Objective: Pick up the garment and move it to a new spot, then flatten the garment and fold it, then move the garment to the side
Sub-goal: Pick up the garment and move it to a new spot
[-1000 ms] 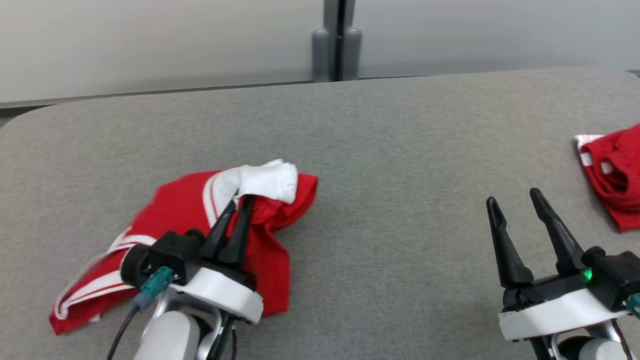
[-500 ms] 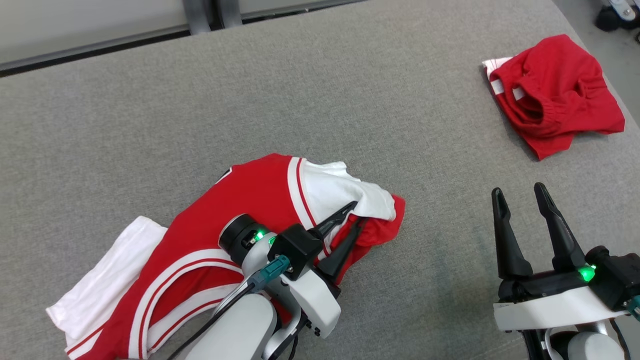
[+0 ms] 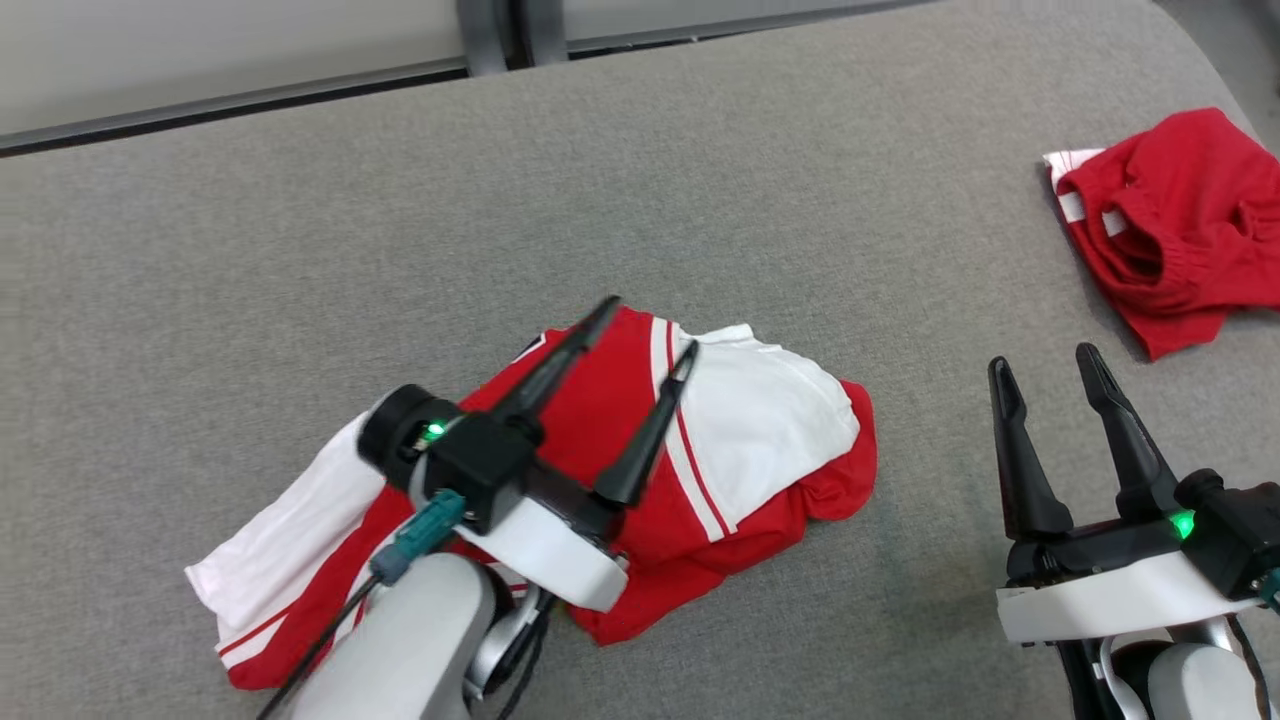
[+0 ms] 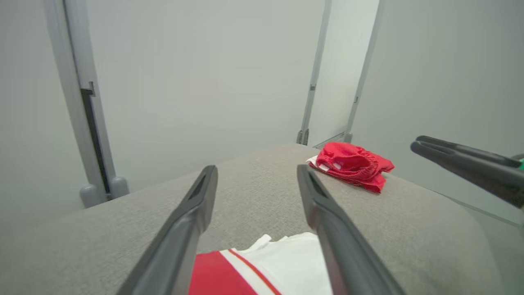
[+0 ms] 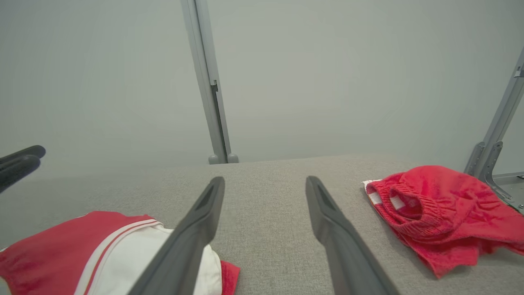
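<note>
The garment (image 3: pixel 760 430), a red jersey with white panels and stripes, lies crumpled on the grey table (image 3: pixel 500 200) left of the middle. My left gripper (image 3: pixel 650 328) hovers just above it, open, with nothing between its fingers. The left wrist view shows that gripper (image 4: pixel 257 170) with its jaws spread and the garment (image 4: pixel 286 262) below them. My right gripper (image 3: pixel 1041 360) stands open and empty at the lower right, over bare table. From the right wrist, the right gripper (image 5: pixel 265 180) has the garment (image 5: pixel 82 250) at its lower left.
A second red garment (image 3: pixel 1170 230) with an elastic band lies bunched near the table's far right edge, also seen from the wrists as a red heap (image 4: pixel 352 164) (image 5: pixel 442 205). Grey wall panels and posts (image 3: pixel 500 30) run behind the table.
My left gripper has opened and let go of the garment, which now rests on the table. The head camera has turned, shifting the whole picture. The right gripper stays open.
</note>
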Tool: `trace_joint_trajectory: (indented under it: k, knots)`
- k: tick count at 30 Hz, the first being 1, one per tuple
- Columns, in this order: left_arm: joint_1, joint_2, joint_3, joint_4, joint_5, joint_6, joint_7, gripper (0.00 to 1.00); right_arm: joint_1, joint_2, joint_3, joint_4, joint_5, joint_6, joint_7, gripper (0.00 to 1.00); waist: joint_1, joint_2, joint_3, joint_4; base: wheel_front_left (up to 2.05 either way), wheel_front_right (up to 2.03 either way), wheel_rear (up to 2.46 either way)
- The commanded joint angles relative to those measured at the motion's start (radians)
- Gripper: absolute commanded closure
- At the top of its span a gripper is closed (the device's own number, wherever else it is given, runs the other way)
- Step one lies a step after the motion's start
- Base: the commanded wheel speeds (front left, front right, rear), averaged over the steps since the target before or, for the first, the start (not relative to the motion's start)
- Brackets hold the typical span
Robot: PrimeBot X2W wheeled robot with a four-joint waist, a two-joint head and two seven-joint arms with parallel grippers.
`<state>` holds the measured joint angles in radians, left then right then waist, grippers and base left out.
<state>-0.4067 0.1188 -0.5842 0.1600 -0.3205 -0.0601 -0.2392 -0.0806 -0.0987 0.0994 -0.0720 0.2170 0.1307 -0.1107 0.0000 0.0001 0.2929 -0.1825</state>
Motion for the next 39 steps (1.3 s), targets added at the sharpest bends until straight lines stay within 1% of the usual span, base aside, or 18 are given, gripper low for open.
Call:
trace_joint_trajectory:
  k: [1,7,13,17,19,21,25,32,39]
  knots:
    - [0.015,0.010,0.013,-0.003,-0.007,0.010,-0.005,0.00,0.007,-0.008,-0.002,-0.003,-0.006,0.000,0.007,0.00,0.0000,-0.0001,-0.034,0.035,0.00,0.00,0.00]
    - [0.072,0.065,0.157,-0.009,-0.043,0.088,-0.021,0.00,0.018,-0.028,0.004,-0.017,-0.007,0.000,0.034,0.00,0.0000,-0.0001,-0.086,0.090,0.00,0.00,0.00]
    - [0.165,0.123,0.307,-0.014,-0.067,0.143,-0.026,0.00,0.044,-0.040,-0.005,-0.026,-0.009,0.000,0.061,0.00,0.0000,-0.0001,-0.138,0.131,0.00,0.00,0.00]
    - [0.250,0.150,0.387,-0.029,-0.071,0.159,-0.026,0.00,0.068,-0.043,-0.009,-0.027,-0.009,0.000,0.077,0.00,0.0000,-0.0001,-0.172,0.150,0.00,0.00,0.00]
    - [0.289,0.166,0.413,-0.031,-0.076,0.154,-0.026,0.00,0.078,-0.047,-0.010,-0.029,-0.007,0.000,0.083,0.00,0.0000,-0.0001,-0.186,0.156,0.00,0.00,0.00]
    - [0.323,0.176,0.425,-0.027,-0.077,0.147,-0.026,0.00,0.089,-0.051,-0.008,-0.026,-0.004,0.000,0.091,0.00,0.0000,-0.0001,-0.201,0.159,0.00,0.00,0.00]
    - [0.380,0.175,0.424,-0.035,-0.072,0.146,-0.026,0.00,0.116,-0.058,-0.010,-0.019,0.000,0.000,0.101,0.00,0.0000,-0.0001,-0.235,0.161,0.00,0.00,0.00]
    - [0.458,0.167,0.411,-0.059,-0.081,0.162,-0.019,0.00,0.167,-0.062,-0.016,-0.021,-0.003,0.000,0.123,0.00,0.0000,-0.0001,-0.288,0.158,0.00,0.00,0.00]
    - [0.484,0.170,0.399,-0.086,-0.077,0.178,0.003,0.00,0.181,-0.065,-0.015,-0.024,0.000,0.000,0.137,0.00,0.0000,-0.0001,-0.298,0.160,0.00,0.00,0.00]
